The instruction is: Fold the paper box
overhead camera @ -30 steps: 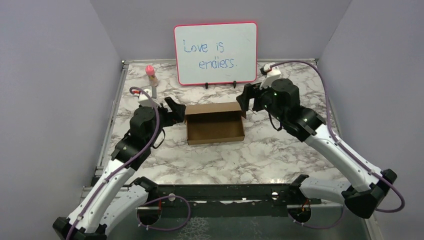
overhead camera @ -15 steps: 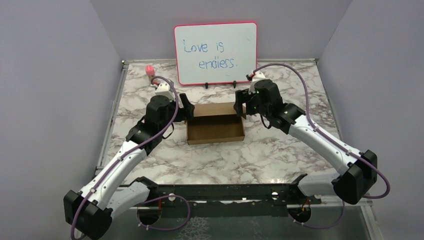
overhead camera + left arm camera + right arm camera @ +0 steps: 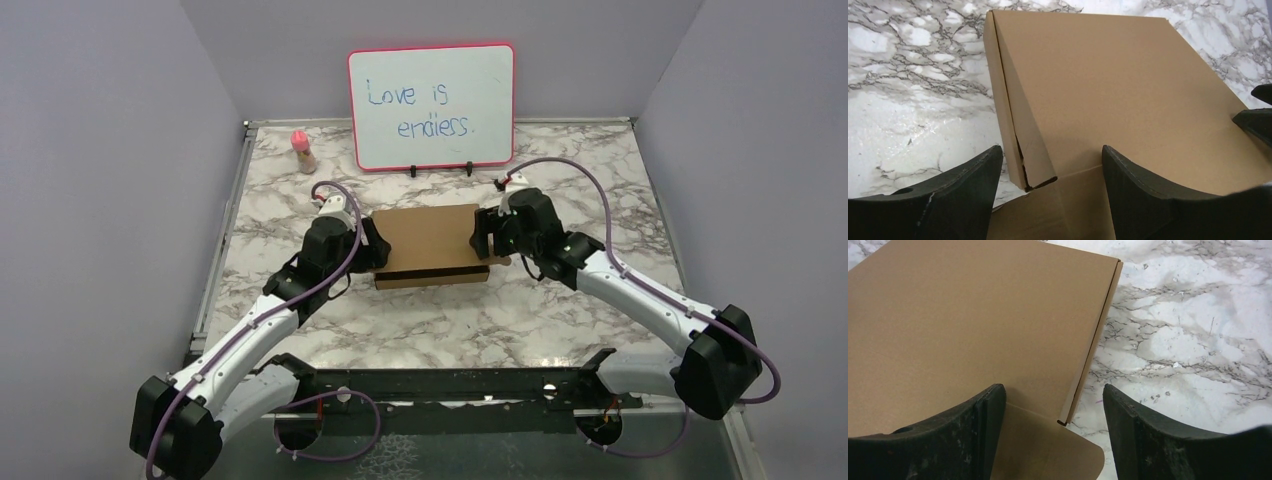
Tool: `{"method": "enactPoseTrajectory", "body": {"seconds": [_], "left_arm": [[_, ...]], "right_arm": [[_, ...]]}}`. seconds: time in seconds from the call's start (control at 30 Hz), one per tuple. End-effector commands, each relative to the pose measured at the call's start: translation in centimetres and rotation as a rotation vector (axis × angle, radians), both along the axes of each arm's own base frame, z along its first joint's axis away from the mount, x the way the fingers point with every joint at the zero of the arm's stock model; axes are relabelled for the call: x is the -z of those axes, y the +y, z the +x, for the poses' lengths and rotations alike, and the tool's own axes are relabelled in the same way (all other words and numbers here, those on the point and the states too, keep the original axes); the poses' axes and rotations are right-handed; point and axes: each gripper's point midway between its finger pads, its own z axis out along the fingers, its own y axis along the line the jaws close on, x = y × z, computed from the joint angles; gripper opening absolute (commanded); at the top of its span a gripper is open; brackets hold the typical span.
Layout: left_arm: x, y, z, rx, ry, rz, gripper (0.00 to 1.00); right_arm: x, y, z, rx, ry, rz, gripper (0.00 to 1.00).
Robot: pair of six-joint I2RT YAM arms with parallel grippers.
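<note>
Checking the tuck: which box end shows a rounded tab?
The end at the right gripper: the paper box has a curved tab there; at the left gripper, only straight edges.

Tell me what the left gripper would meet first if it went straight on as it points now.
Probably the paper box: the side edge of its lid lies directly ahead of the left gripper, between its open jaws. Depth is unclear.

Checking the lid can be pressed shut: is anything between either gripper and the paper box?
Nothing visible does. The left gripper has one end of the paper box right between its open fingers, and the right gripper the other end. The whiteboard and small bottle stand farther back.
</note>
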Motion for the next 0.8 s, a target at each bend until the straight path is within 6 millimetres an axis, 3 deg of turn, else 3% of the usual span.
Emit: {"method": "enactPoseTrajectory", "body": {"seconds": [0.0,0.13,0.4,0.77], "left_arm": [[1.0,-0.3,-0.4,-0.001,0.012,-0.048,0.73],[2.5,0.1,-1.0,-0.014,0.036,-0.047,0.71],[5.5,1.0,-1.8,-0.041,0.087,-0.014,0.71],[8.2,2.2,-2.7,-0.079,0.133,0.025,0.7]], "right_arm": [[0.5,0.3,-0.2,0.006,-0.011,0.056,0.74],[2.8,-0.1,-0.8,0.017,0.017,0.054,0.73],[5.6,-0.6,-1.7,0.019,0.04,0.047,0.7],[6.8,-0.7,-1.8,0.016,0.059,0.038,0.68]]}}
